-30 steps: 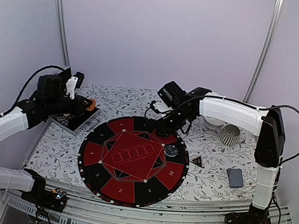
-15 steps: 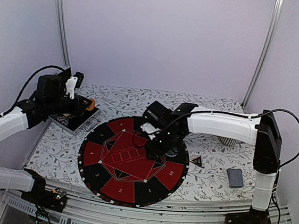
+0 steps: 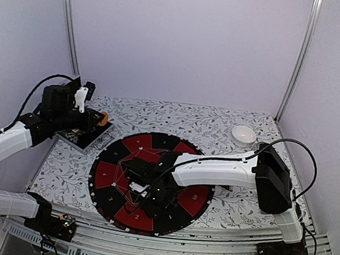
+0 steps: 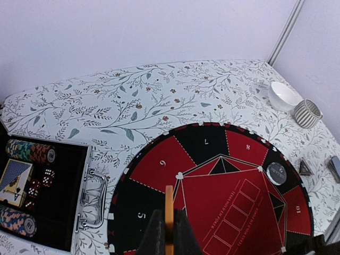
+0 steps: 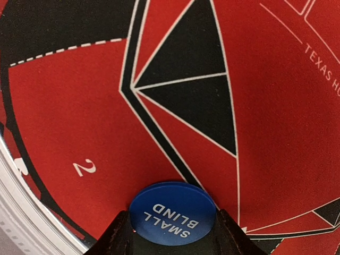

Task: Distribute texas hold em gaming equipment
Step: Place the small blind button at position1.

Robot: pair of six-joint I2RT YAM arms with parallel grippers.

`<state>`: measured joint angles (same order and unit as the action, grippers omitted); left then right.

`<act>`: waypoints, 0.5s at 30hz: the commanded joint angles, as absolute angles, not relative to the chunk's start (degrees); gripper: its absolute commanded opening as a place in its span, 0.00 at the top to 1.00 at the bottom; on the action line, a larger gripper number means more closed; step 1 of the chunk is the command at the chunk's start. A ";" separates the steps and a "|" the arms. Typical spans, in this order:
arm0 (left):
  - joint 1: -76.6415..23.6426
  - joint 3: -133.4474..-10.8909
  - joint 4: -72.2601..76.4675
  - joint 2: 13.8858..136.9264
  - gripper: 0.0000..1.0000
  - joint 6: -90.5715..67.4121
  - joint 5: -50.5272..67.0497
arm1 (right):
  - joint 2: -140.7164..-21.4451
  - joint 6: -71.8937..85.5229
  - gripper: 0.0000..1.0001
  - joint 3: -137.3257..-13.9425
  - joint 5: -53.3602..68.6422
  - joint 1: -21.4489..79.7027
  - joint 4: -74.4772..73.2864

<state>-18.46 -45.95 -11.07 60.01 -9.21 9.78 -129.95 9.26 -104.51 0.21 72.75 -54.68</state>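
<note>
Item one: blue disc button (image 5: 172,209), lettered SMALL BLIND, lying flat between the fingers of the right gripper (image 5: 173,229), whose jaws are part-closed on its rim.
Location: near side of the round red-and-black mat (image 3: 107,176), at the edge of the red sector numbered 2 (image 5: 79,133), just beside the black triangle (image 5: 186,95).
Clearance: appears just above the felt, though the wrist view does not settle whether the two touch.
Handling, as judged: lower straight down with the disc level. Shift a little towards the numeral so it lands wholly inside the sector. Release only once it rests flat, then lift vertically so the fingers do not drag it.

Item two: orange disc button (image 4: 169,204), held edge-on in the tightly closed left gripper (image 4: 169,236), high over the left of the counter (image 3: 159,117), beside the open case (image 4: 87,175).
</note>
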 commanded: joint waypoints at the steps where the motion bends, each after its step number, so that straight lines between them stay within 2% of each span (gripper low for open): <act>1: -18.01 -45.18 -10.22 59.81 1.00 -8.62 10.32 | -130.53 9.80 0.88 -104.14 -2.47 72.55 -57.85; 15: -17.96 -45.09 -10.26 59.99 1.00 -8.61 10.32 | -128.67 10.52 0.87 -99.12 0.39 74.18 -58.35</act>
